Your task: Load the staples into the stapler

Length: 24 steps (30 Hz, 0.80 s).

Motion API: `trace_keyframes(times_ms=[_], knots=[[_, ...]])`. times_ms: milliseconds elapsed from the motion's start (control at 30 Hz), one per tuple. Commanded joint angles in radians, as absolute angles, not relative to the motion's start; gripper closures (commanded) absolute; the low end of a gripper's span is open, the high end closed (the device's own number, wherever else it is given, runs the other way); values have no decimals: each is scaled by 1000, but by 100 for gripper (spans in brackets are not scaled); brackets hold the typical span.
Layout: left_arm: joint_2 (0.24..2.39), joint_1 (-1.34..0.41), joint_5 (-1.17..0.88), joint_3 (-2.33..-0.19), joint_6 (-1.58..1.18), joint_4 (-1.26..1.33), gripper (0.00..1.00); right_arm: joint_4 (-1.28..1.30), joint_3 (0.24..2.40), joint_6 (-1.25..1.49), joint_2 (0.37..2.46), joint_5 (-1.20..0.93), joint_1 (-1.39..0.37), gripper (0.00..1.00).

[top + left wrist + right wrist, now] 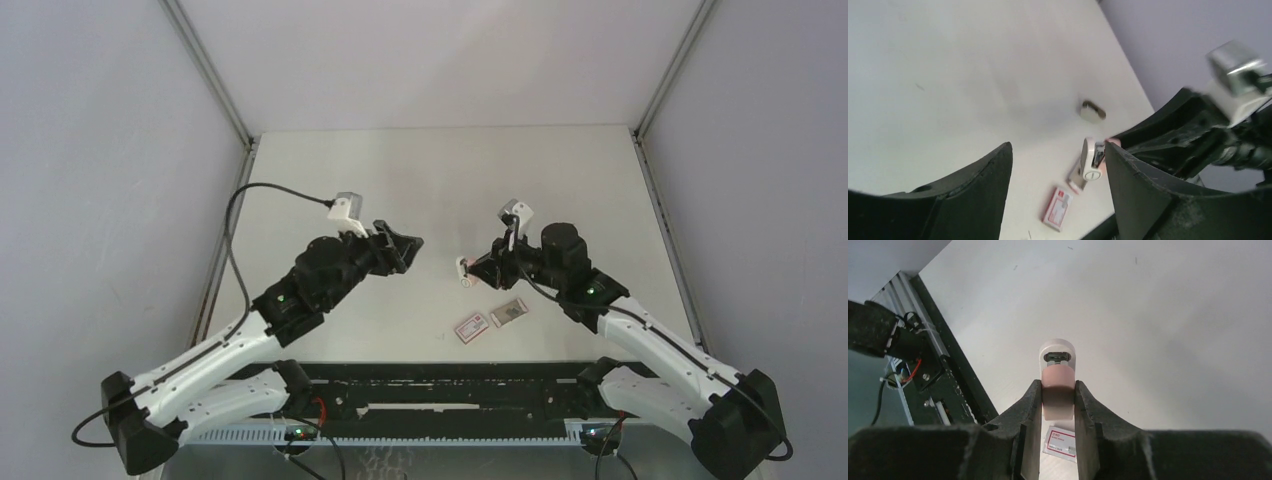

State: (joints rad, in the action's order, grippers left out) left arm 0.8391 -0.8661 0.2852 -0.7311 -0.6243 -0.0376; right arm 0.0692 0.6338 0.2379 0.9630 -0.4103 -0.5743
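I see the right arm reaching in from the near right corner, elbow bent, wrist turned toward the middle of the tabletop (440,170). Its pincer (1058,390) is clamped on the stapler (1058,357), a small pink and white one. The fingers (1030,405) press on the pink body from both sides, and the white rounded end sticks out beyond the tips. The stapler is held up off the tabletop. The left arm stretches in from the near left corner, its pincer (408,243) raised and pointing at the right one, jaws wide apart and holding nothing. The staples (509,313) lie in their tray on the tabletop below the right wrist, just beside the red-labelled sleeve (472,327).
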Motion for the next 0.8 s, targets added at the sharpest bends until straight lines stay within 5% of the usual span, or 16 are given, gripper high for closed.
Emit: trace_keyframes(times_ms=[0,233,767], knots=[[929,-851,39,-807,-742,-199,29,-36,623,64,904,-465,-614,100],[1026,-853,-141,-825,-791,-84,33,-43,605,-78,891,-373,-713,100],[1109,-854,-104,-841,-810,-77,45,-63,594,-120,895,-360,-765,100]])
